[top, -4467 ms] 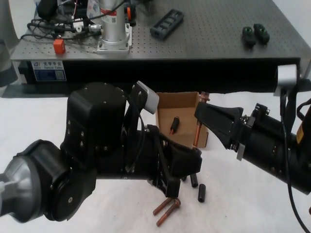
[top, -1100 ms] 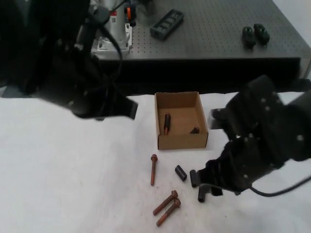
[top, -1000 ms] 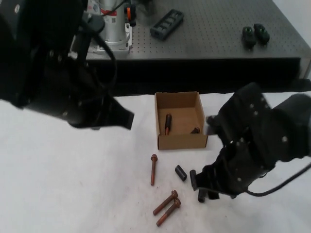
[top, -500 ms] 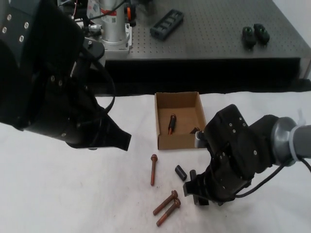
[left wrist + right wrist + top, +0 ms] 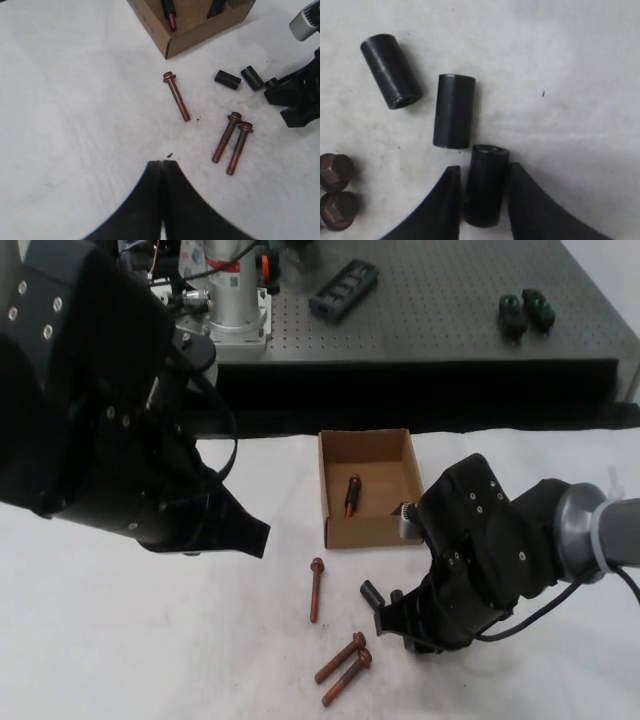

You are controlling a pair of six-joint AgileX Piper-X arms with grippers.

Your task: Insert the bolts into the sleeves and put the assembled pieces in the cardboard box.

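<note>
1. While white cloth [image 5: 120, 640] stretches wide left of the cardboard box [image 5: 365, 532], three loose bolts [image 5: 176, 96] and two free sleeves [image 5: 454, 111] crowd the ground before its front wall.
2. Two assembled pieces [image 5: 352, 495] lie inside the box.
3. Shut tight and empty, the left gripper [image 5: 163, 162] hangs above cloth before the box.
4. Before the box's right corner, the right gripper [image 5: 483, 169] pinches a third sleeve [image 5: 485, 200].

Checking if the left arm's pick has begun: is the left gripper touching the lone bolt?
Apart. The left wrist view shows bare white cloth between the left gripper and the lone bolt.
</note>
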